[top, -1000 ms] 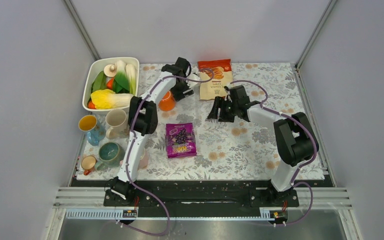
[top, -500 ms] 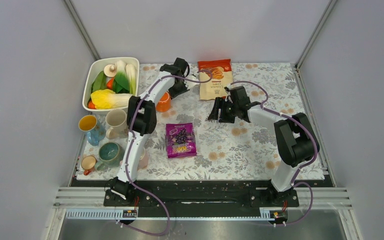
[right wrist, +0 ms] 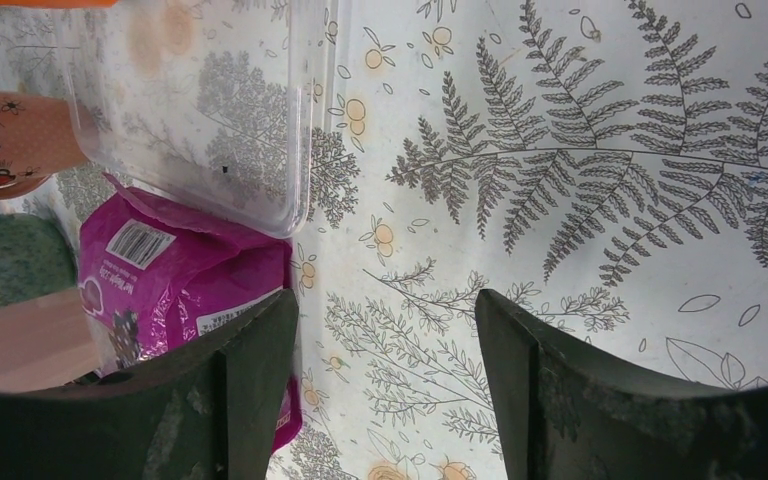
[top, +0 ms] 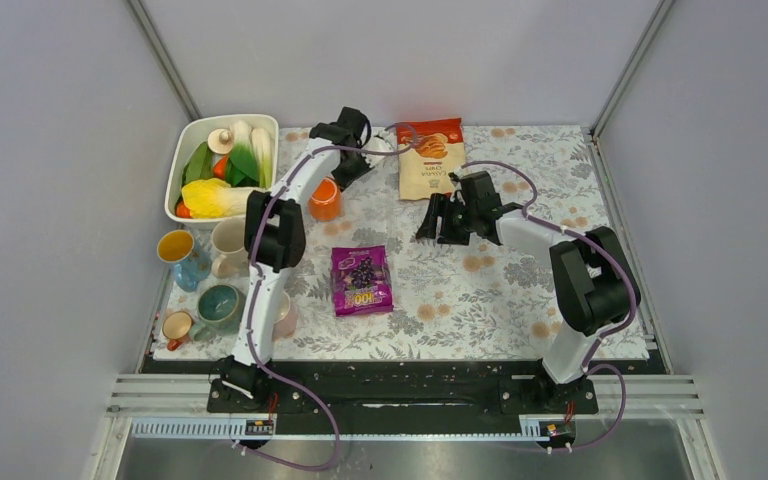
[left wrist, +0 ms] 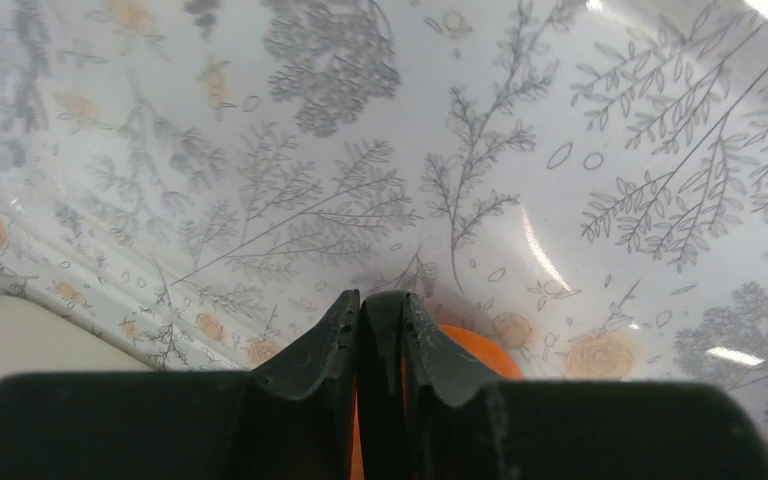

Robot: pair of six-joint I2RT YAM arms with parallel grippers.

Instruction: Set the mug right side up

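An orange mug (top: 325,199) sits at the back left of the flowered mat, just right of the white tub. My left gripper (top: 344,172) reaches down onto it from behind. In the left wrist view the left gripper (left wrist: 362,297) has its jaws pressed nearly together, with a thin strip of orange between them and the mug (left wrist: 475,350) bulging out to the right behind the fingers. I cannot tell which way up the mug is. My right gripper (top: 438,226) hovers open over the middle of the mat, and in its own view the right gripper (right wrist: 385,330) holds nothing.
A white tub (top: 184,150) of toy vegetables stands at the back left. An orange chips bag (top: 429,155) lies at the back centre. A purple snack packet (top: 361,281) lies mid-mat. Several other mugs (top: 228,246) cluster along the left edge.
The left gripper's jaws have closed on the orange mug. The left wrist and the mug have shifted slightly left and back. The right arm has not moved.
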